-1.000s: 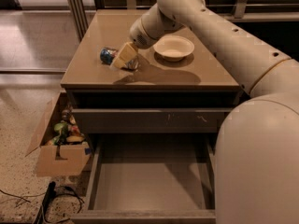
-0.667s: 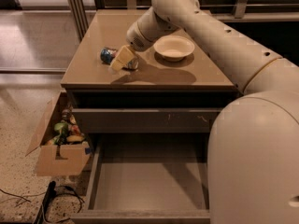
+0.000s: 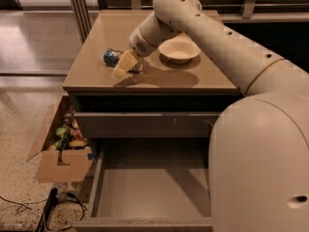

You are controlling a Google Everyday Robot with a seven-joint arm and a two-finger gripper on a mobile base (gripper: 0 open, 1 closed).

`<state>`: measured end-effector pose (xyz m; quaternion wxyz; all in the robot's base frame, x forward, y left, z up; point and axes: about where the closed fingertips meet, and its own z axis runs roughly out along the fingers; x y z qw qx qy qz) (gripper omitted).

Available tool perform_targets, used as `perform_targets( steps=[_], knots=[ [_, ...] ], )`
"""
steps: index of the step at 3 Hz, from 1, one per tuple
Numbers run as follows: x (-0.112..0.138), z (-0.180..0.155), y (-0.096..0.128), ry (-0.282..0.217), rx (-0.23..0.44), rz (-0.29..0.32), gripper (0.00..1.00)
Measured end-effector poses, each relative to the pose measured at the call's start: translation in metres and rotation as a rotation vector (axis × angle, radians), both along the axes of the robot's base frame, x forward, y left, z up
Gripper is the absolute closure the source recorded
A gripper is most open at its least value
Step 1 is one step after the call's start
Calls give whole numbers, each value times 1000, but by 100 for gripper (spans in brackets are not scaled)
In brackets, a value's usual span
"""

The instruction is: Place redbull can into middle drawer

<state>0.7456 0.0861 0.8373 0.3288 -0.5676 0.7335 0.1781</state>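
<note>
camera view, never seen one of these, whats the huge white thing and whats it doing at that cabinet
The huge cream-white shape is a robot's single arm, seen by one camera looking down past the robot's rounded body. At the arm's tip is its gripper, the clamp it grabs with, low over the brown wooden cabinet top. Right beside it lies a small blue and silver drink can; it is not gripped yet. A round cream bowl sits further right. Below, a wide grey-brown wooden drawer stands pulled open, its visible bottom bare. An open cardboard box of odds and ends sits on the floor at left.
</note>
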Motion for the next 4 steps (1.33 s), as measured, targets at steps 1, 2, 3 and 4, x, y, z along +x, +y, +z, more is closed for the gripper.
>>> perform_targets(
  steps=[1, 2, 3, 4],
  knots=[
    [0, 0, 0, 0, 0, 0, 13],
    [0, 0, 0, 0, 0, 0, 36],
    [0, 0, 0, 0, 0, 0, 59],
    [0, 0, 0, 0, 0, 0, 82]
  ],
)
